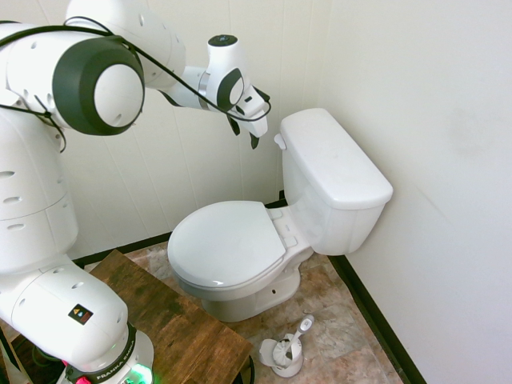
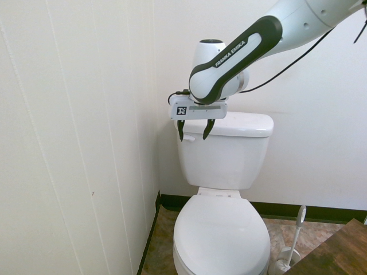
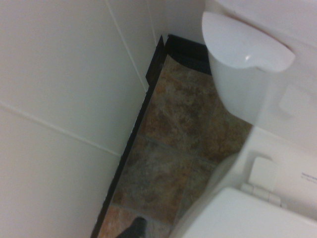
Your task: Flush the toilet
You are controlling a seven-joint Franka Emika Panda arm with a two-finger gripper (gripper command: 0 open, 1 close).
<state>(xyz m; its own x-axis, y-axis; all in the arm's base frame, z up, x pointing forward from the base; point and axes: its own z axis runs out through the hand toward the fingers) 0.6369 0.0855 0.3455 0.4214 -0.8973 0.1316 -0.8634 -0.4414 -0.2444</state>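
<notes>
The toilet [image 1: 240, 248] is glossy white, with its oval lid [image 2: 221, 235] down and a boxy tank [image 1: 336, 172] against the back wall. A small white flush lever [image 1: 279, 142] sticks out at the tank's upper front corner, on the side near the panelled wall. In the wrist view the lever [image 3: 245, 42] appears large, above the tiled floor. My gripper [image 2: 194, 130] hangs open just in front of the lever, pointing down, with a finger to either side of it and nothing held. From the first exterior view the gripper [image 1: 244, 134] stands a short gap from the lever.
A panelled wall [image 2: 74, 143] runs close beside the toilet, with a black baseboard [image 3: 133, 134] at the floor. A toilet brush in its holder [image 1: 286, 352] stands on the tiles by the bowl. A dark wooden board [image 1: 176, 320] lies near the arm's base.
</notes>
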